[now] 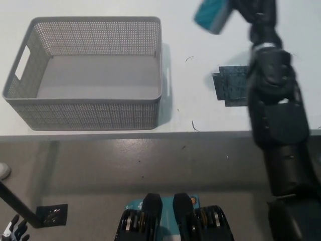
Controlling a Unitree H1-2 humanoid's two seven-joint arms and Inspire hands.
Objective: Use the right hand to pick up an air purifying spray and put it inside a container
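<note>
Only the lower part of the teal air purifying spray [212, 15] shows at the top edge of the head view, raised off the table and tilted. My black right hand [255, 11] is shut on it, with the arm stretching up along the right side; most of the hand is cut off by the frame. The grey mesh basket [90, 113] stands empty on the white table at the left, well to the left of the spray. My black left hand [14, 227] hangs at the bottom left corner, far below the table.
A dark square mat [231, 84] lies bare on the table where the spray stood. The table's front edge [150, 134] runs across the middle; grey floor lies below it, with a dark stand foot [50, 215] at lower left.
</note>
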